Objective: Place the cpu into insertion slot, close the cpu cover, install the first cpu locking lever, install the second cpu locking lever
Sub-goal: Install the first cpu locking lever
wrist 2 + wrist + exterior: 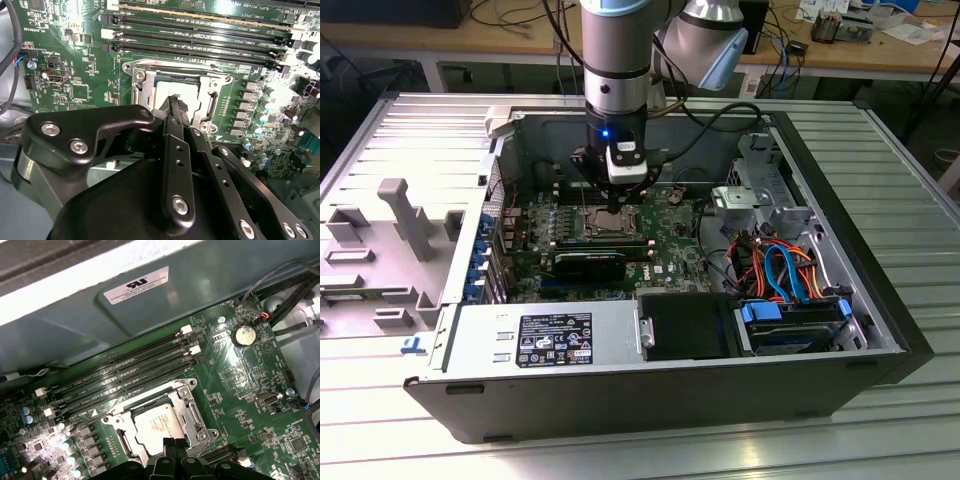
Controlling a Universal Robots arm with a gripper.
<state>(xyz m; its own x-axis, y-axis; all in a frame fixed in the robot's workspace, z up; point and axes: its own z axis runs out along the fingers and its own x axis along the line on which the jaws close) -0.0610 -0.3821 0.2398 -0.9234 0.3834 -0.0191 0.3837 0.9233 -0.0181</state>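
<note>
My tool (175, 444) narrow, jaws together, cpu (155, 425) just beneath, framed by cpu cover (192, 411) — chip light, rigid, fragile; I'd grip bare edges only.

cpu (157, 425) under cpu cover (189, 412), closed fingers (170, 444) over it

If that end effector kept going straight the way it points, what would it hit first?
Probably the cpu, lying in the insertion slot right below the end effector; the remaining gap is unclear.
</note>
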